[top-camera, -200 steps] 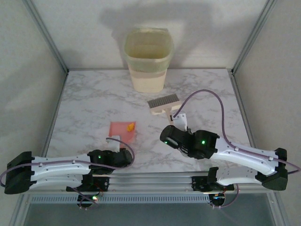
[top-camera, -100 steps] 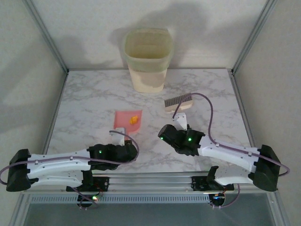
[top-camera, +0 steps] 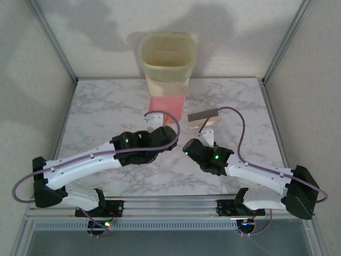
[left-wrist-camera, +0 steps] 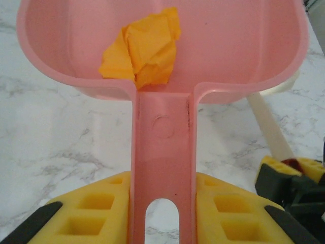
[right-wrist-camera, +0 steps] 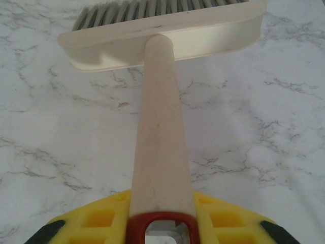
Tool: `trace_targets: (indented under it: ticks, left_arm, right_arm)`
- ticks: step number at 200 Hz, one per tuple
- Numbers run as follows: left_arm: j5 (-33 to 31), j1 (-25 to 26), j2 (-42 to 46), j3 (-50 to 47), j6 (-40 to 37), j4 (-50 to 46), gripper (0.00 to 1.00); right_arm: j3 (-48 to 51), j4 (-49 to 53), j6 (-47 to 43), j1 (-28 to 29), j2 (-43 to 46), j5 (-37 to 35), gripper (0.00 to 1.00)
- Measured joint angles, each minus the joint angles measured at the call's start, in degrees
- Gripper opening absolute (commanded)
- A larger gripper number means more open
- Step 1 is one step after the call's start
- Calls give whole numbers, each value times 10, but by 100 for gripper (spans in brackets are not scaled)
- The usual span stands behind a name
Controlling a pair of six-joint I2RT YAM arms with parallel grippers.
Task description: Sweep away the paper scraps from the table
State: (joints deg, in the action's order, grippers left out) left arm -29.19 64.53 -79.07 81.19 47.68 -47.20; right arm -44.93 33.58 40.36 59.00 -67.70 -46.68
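Left hand (left-wrist-camera: 162, 213) clamps the dustpan (left-wrist-camera: 228, 46) handle, orange paper scrap (left-wrist-camera: 142, 51) inside, by the far bin (top-camera: 167, 58); right hand (right-wrist-camera: 161, 223) grips the brush (right-wrist-camera: 157, 127) just right of it

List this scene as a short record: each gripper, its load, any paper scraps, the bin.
left gripper: shut on the pink dustpan by its handle
dustpan contents: one orange paper scrap
right gripper: shut on the brush by its handle
bin: cream, at the far edge of the table, dustpan just in front of it
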Motion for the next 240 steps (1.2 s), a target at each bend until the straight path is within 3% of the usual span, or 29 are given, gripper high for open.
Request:
trace_targets:
  ticks: [71,113,194,240]
  left_arm:
    - [94,-94,-127,298,-101,-36,0]
    - [190,-152,-221,443,-119,-41,0]
    - [426,-299,-285,458,-33,59,0]
    - [513,-348,-305,459,37,129,0]
  right_arm:
    - [13,-12,6,-1,31,-7,0]
    - [13,-12,7,-1,19,-7,0]
    - [13,-12,7,-2,1,-7,0]
    - [13,-13,0,-2,26,-6,0]
